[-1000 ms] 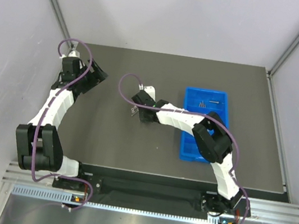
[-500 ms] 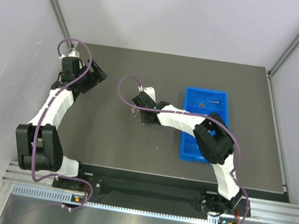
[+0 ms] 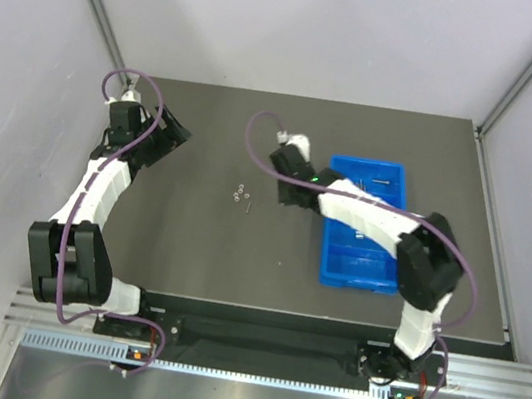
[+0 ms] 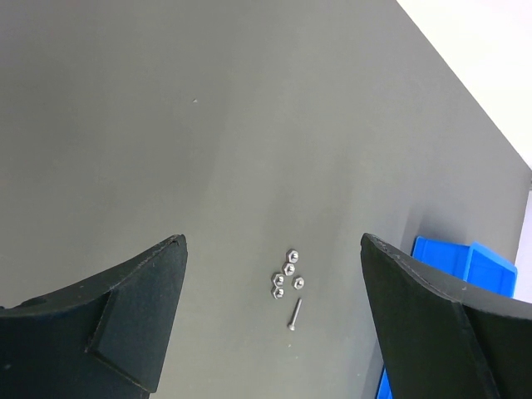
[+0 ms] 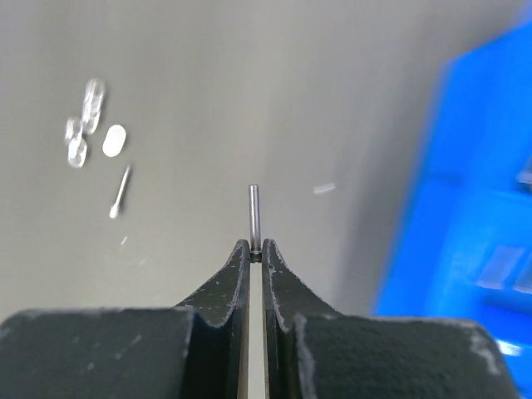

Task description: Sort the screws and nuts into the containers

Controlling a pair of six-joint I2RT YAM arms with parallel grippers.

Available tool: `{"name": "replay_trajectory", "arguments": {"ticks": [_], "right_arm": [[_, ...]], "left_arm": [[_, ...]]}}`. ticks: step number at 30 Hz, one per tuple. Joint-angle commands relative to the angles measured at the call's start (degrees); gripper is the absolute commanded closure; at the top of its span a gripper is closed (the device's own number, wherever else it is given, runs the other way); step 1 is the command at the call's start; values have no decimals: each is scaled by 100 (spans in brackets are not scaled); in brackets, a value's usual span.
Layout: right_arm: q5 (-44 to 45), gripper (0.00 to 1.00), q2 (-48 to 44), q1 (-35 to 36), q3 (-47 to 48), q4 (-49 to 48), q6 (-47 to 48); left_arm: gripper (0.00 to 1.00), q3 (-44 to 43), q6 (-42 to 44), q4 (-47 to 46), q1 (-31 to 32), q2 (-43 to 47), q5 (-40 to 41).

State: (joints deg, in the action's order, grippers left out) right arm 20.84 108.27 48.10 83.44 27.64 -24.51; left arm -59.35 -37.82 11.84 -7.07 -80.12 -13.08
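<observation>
Pinching a thin silvery-grey metal screw (image 5: 254, 212) by its lower end, the right gripper (image 5: 256, 249) has its black fingers almost closed on it, and the pin sticks straight out past the tips. Only the right wrist view shows this grasp. From the top camera the held screw is too small to see, and the gripper sits over the dark grey table (image 3: 187, 248) just left of the bright blue rectangular plastic tray (image 3: 355, 274). The top view shows a couple of screws (image 3: 361, 185) lying in the tray's far compartment; the right wrist view blurs the tray. The left wrist view is sharpest on the loose hardware: five small silvery hex nuts (image 4: 287, 273) clustered on the table, with one loose screw (image 4: 294, 313) just beside them. The left gripper (image 4: 273, 241) is spread wide and holds nothing, at the far left of the table, well apart from the nuts.
</observation>
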Motion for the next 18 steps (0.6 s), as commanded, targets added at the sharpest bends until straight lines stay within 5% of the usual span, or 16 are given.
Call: {"name": "replay_trajectory", "arguments": {"ticks": [1, 9, 18], "right_arm": [[209, 100, -1026, -519, -222, -4, 17], [518, 100, -2187, -1829, -1408, 23, -238], [395, 100, -1942, -2366, -1875, -347, -221]], "left_arm": [[11, 20, -32, -287, -49, 181, -142], [11, 38, -58, -313, -58, 225, -186], [11, 64, -41, -313, -66, 189, -160]]}}
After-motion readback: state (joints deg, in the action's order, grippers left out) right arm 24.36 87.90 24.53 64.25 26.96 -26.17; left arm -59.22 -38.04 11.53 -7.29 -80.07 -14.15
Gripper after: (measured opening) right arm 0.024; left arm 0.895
